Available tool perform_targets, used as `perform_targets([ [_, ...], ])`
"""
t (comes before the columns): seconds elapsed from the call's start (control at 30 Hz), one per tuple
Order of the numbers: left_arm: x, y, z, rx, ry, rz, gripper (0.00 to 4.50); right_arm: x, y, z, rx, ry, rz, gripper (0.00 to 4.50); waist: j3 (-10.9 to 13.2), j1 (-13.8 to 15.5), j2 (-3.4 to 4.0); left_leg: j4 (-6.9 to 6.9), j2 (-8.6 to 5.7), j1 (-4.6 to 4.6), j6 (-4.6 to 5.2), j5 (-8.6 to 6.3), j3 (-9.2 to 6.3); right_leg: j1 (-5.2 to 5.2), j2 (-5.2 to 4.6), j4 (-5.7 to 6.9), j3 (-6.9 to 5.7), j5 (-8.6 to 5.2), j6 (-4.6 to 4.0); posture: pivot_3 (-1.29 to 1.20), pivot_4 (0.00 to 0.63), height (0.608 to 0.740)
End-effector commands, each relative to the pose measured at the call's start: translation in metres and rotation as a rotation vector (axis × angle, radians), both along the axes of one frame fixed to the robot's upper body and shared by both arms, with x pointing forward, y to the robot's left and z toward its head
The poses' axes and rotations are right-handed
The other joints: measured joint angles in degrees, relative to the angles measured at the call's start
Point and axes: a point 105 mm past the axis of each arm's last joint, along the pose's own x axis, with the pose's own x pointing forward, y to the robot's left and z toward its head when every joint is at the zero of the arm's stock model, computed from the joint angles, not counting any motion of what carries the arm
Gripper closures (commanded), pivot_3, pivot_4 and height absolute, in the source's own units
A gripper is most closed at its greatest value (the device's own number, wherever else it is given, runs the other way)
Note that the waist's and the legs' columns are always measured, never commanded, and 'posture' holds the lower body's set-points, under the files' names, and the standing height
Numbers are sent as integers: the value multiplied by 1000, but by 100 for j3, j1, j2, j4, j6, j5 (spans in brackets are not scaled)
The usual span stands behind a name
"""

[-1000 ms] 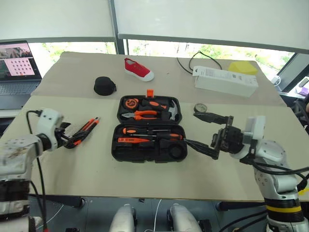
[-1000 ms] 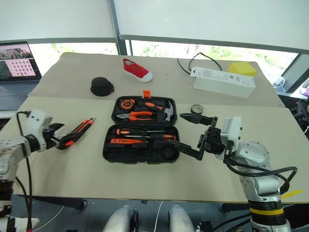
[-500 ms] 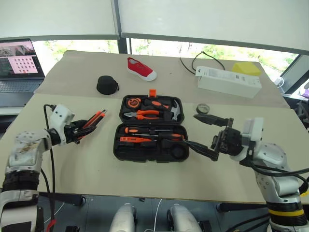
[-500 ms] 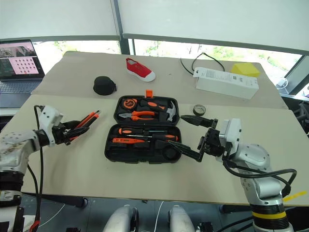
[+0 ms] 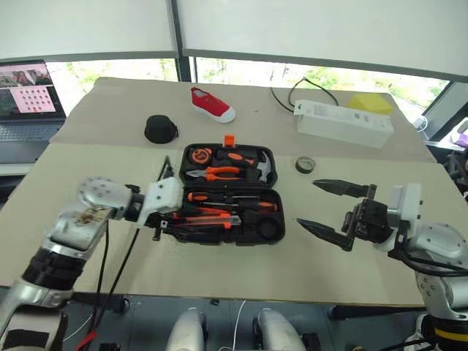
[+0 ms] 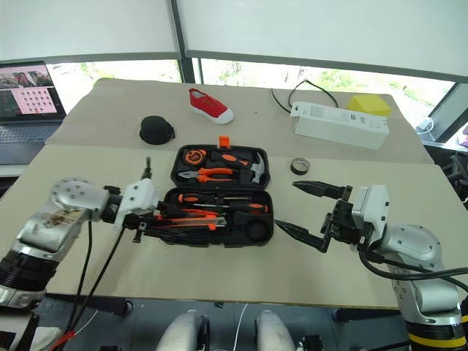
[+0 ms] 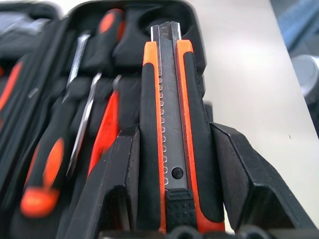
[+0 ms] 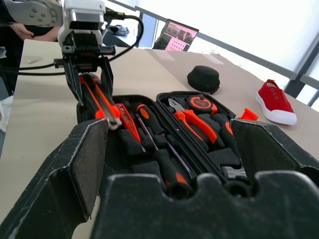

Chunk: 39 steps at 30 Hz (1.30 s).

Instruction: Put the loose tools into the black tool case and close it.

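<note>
Pretty standard office-lab corner. The work surface is a big beige table [image 5: 95, 183], looks like two slabs pushed together with a seam running across the far part. Behind it there's a long strip of windows [image 5: 241, 72] with white roller blinds [image 5: 314, 29] pulled most of the way down, so just a low band of green trees and daylight shows. A dark window post [image 5: 178, 40] splits the blinds. Light is soft and even, no harsh shadows. Off the table's left side an open laptop [image 5: 25, 99] with a pink screen sits on a grey desk. Under the near edge, grey floor [image 5: 146, 322] with a white cable [image 5: 238, 322].
</note>
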Motion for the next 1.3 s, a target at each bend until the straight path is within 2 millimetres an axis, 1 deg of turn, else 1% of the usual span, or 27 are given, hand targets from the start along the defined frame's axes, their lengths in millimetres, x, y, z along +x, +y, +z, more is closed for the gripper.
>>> perform_targets([
  [0.03, 6, -10, -8, 55, -46, -24, 2834, -6, 1, 11, -7, -47, -3, 0, 0, -11, 0, 0, 0, 0, 0, 0, 0, 0, 1, 0, 1, 0, 0, 0, 150, 740],
  [0.23, 10, -11, -22, 94, -42, -35, 2834, -10, 1, 10, -3, -43, -27, 0, 0, -5, 1, 1, 4, 0, 0, 0, -2, -2, 4, 1, 3, 0, -1, 0, 150, 740],
  [0.4, 13, -13, -26, 98, -38, -30, 2834, -12, 0, 9, -2, -41, -39, 0, 0, 16, 1, 12, 2, 0, 0, 0, -2, 5, 2, 1, 3, 1, 0, 0, 150, 740],
  [0.5, 6, -18, -29, 73, 14, -45, 2834, -12, 0, 9, 0, -43, -44, 0, 0, 33, 2, 13, 2, 2, 1, 0, -3, 8, 2, 2, 3, 1, 1, 0, 150, 740],
  [0.57, 6, -23, -27, 20, 27, -31, 1836, -12, 1, 8, 2, -40, -46, 0, -1, 50, 2, 14, 2, 2, 0, 0, -3, 8, 2, 2, 3, 1, 1, 0, 150, 740],
  [0.6, 7, -23, -26, 12, 20, -22, 1715, -12, 1, 8, 2, -39, -47, 0, -1, 67, 2, 15, 1, 2, 0, 0, -3, 9, 2, 2, 3, 1, 1, 0, 150, 740],
  [0.7, 9, -23, -25, 10, 2, -22, 601, -12, 1, 7, 4, -36, -47, 0, -1, 73, 2, 16, 1, 1, 1, 0, -3, 9, 2, 1, 3, 1, 2, 0, 150, 740],
  [0.73, 11, -25, -22, -19, -22, -27, 271, -12, 2, 7, 6, -33, -45, 0, -1, 72, 2, 15, 1, 1, 1, 0, -3, 8, 2, 1, 3, 1, 2, 0, 150, 740],
  [0.77, 12, -27, -19, -41, -39, -31, 35, -12, 3, 6, 8, -32, -44, 0, -1, 72, 2, 14, 1, 1, 1, 0, -3, 8, 2, 1, 3, 1, 2, 0, 150, 740],
  [0.87, 17, -25, -1, -151, -68, -29, 35, -11, 4, 6, 9, -29, -40, 0, 0, 79, 2, 15, 2, 1, 1, 0, -4, 8, 2, 1, 3, 1, 2, 0, 150, 740],
  [1.0, 22, -12, 19, -266, -68, 2, 35, -11, 3, 5, 10, -25, -43, 0, 0, 77, 2, 16, 3, -1, 1, 0, -5, 6, 3, 3, 2, 2, 1, 0, 150, 740],
  [1.07, 23, -1, 25, -295, -70, 15, 567, -10, 2, 4, 15, -22, -47, 0, -1, 60, 2, 15, 3, 0, 1, 0, -6, 5, 4, 4, 2, 2, 1, 0, 150, 740],
  [1.1, 22, 3, 25, -293, -72, 11, 756, -10, 2, 4, 17, -20, -49, 0, -1, 52, 2, 15, 3, 0, 1, 0, -6, 5, 4, 4, 2, 2, 1, 0, 150, 740],
  [1.13, 21, 6, 25, -290, -74, 7, 1160, -10, 2, 3, 18, -19, -51, 0, -1, 46, 2, 15, 3, 0, 1, 0, -6, 5, 4, 4, 2, 2, 1, 0, 150, 740],
  [1.2, 18, 9, 21, -281, -61, 1, 1785, -9, 2, 3, 20, -16, -52, 0, -1, 43, 2, 15, 3, 0, 1, 0, -7, 5, 5, 4, 1, 2, 1, 0, 150, 740],
  [1.3, 8, 13, 13, -271, -28, -25, 3014, -8, 2, 2, 23, -13, -55, 0, -1, 42, 2, 15, 3, 0, 1, 0, -6, 6, 4, 3, 2, 2, 1, 0, 150, 740],
])
